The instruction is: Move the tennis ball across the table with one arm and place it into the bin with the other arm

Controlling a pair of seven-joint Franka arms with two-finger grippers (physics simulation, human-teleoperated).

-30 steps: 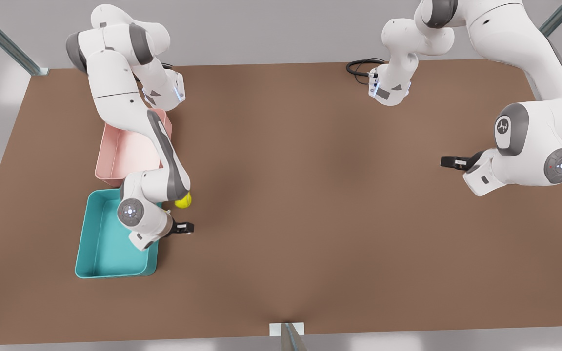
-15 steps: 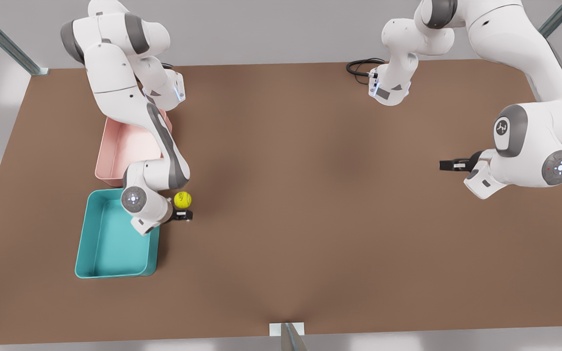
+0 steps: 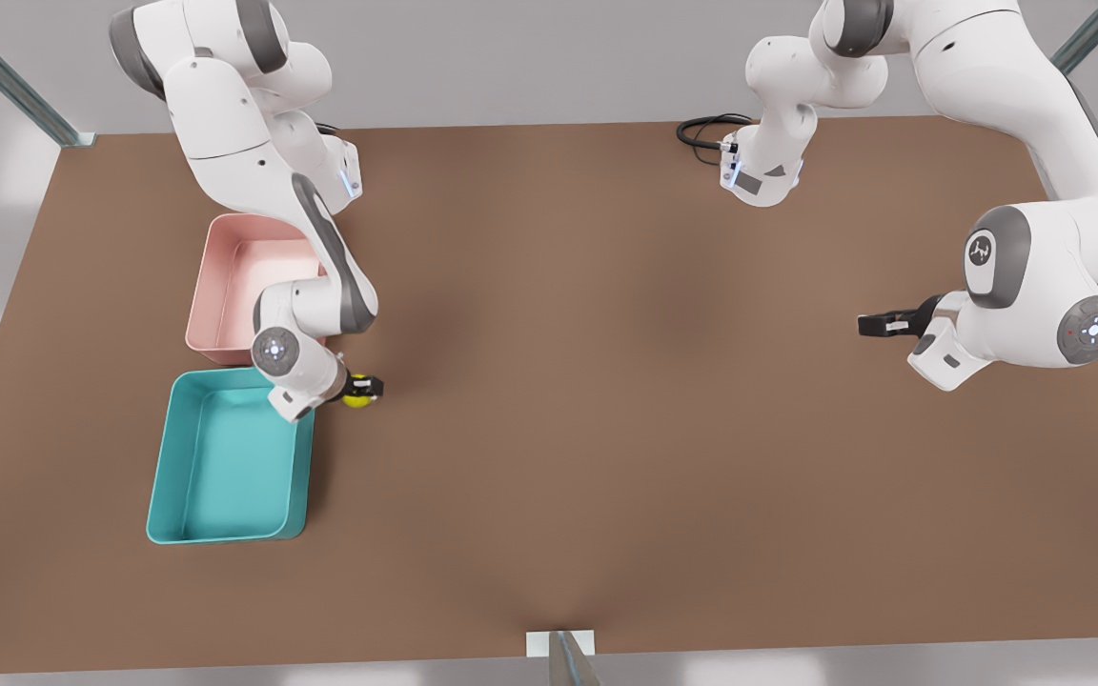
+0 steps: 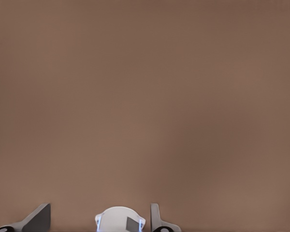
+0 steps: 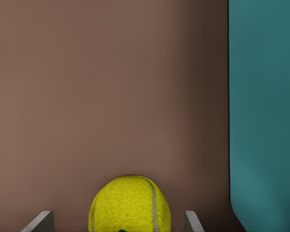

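The small bright yellow-green tennis ball with a pale curved seam [image 3: 355, 399] is seen on the large flat matte brown tabletop [image 3: 606, 410], just beside the upper corner of the teal rectangular open-top plastic bin with rounded corners [image 3: 189, 524] on the side toward the front view's right. The right pincer [image 3: 365, 388] is positioned directly over the ball, so that most of the ball is covered in the front view. In the right wrist view, the ball [image 5: 130, 205] is shown between the two grey fingertips [image 5: 38, 221], which are spread wider than the ball and stand clear of it on either side, while the bin's wall [image 5: 261, 116] is seen close alongside. A pink rectangular open-top tray [image 3: 215, 295] is placed on the tabletop just behind the bin. The left pincer [image 3: 869, 325] is held above bare tabletop at the front view's right, well apart from the ball and the bin; its arm waits. In the left wrist view, its fingertips [image 4: 37, 218] are seen spread apart over plain brown surface.
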